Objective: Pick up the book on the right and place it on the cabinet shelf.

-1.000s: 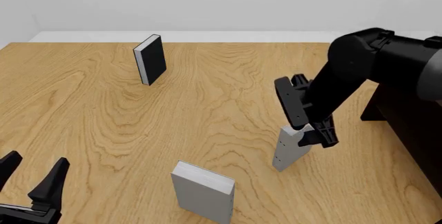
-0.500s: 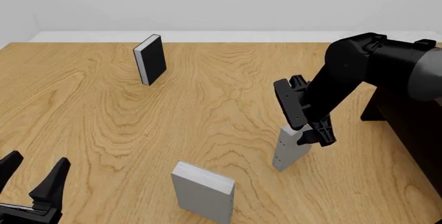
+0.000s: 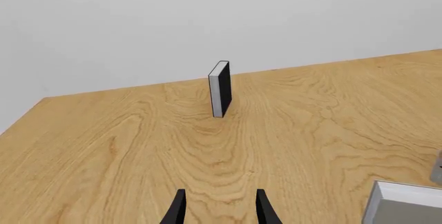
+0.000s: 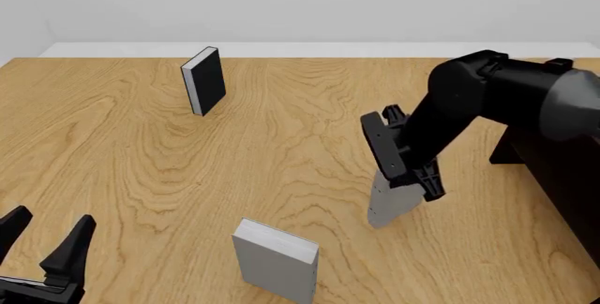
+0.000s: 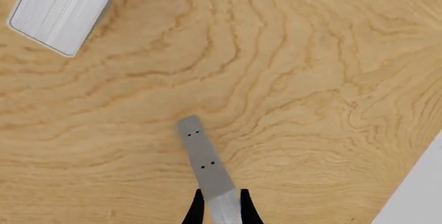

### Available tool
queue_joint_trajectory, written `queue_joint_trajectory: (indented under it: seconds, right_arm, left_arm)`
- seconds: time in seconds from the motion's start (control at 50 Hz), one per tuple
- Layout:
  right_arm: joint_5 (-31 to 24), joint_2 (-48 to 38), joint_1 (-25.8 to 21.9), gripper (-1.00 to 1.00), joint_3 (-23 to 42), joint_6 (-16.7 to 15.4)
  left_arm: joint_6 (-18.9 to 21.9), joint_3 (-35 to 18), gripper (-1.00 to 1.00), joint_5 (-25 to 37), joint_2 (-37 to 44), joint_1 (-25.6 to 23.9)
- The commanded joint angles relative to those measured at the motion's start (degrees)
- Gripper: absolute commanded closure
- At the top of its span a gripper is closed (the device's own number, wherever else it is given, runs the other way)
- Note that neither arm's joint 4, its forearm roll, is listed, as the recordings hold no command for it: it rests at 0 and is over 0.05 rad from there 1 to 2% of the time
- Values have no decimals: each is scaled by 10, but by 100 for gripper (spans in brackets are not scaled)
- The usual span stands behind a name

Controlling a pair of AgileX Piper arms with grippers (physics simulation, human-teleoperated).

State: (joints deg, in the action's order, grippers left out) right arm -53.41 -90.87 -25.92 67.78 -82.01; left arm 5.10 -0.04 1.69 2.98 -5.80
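Note:
The slim light grey book [image 4: 383, 209], with tiny dark dots along its narrow face, stands tilted at the right of the table. My right gripper [image 4: 405, 186] is shut on its upper end. In the right wrist view the book [image 5: 202, 162] runs out from between the fingers [image 5: 198, 206], over the wood. I cannot tell if its lower end touches the table. The very dark cabinet [image 4: 561, 167] stands at the right edge, just beyond the right arm. My left gripper [image 4: 43, 232] is open and empty at the near left; it also shows in the left wrist view [image 3: 221, 211].
A black-covered book with white pages [image 4: 204, 81] stands upright at the far left, also in the left wrist view [image 3: 219, 89]. A broader plain grey book [image 4: 275, 262] stands near the front middle, also in the right wrist view [image 5: 65, 9].
My right arm has shifted a little to the left with the slim grey book in its grip. The left gripper and the other books have stayed still.

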Motion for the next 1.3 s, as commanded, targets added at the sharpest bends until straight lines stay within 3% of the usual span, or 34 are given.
queue_joint_trajectory:
  seconds: [0.02, 0.74, 1.3]
  right_arm:
    - [-4, -1, -9, 100, -4, 12]
    - [-35, 30, 18, 100, 13, 2]
    - [-25, 73, 55, 100, 58, -30]
  left_arm:
    - [-1, 0, -100, 3, -2, 0]
    - [-5, 0, -100, -6, -3, -5]
    - [-6, 0, -100, -13, -5, -13]
